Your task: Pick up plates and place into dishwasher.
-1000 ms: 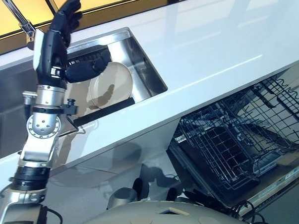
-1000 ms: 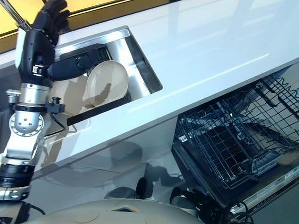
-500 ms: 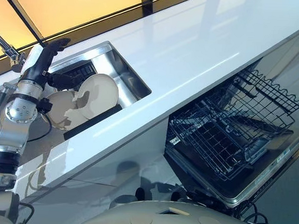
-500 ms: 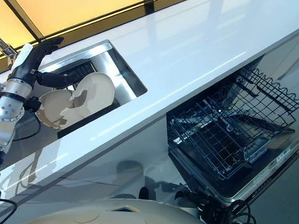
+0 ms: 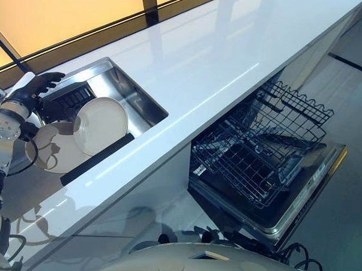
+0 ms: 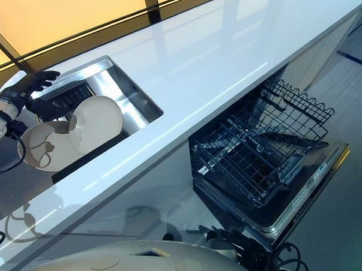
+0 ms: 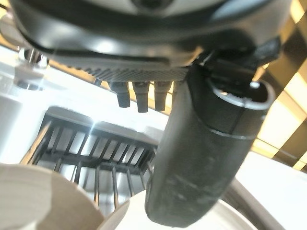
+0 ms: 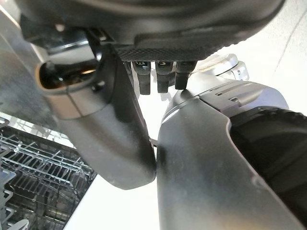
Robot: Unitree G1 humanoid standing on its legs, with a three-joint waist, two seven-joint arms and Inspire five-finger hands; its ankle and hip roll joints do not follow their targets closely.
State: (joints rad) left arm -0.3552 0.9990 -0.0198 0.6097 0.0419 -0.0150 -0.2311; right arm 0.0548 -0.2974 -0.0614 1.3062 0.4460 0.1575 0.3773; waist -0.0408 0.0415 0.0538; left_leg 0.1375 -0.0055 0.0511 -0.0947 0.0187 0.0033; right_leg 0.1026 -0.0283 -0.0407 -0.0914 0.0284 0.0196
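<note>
The left robot hand [image 5: 34,87], fingers relaxed and holding nothing, hovers over the sink [image 5: 140,101] beside two plates [image 5: 101,125] at the surface's [image 5: 208,53] left end.

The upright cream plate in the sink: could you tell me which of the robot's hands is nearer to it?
Left. The left hand hovers over the sink, just beside the upright cream plate. The right hand hangs low by the dishwasher rack, well away from it.
</note>
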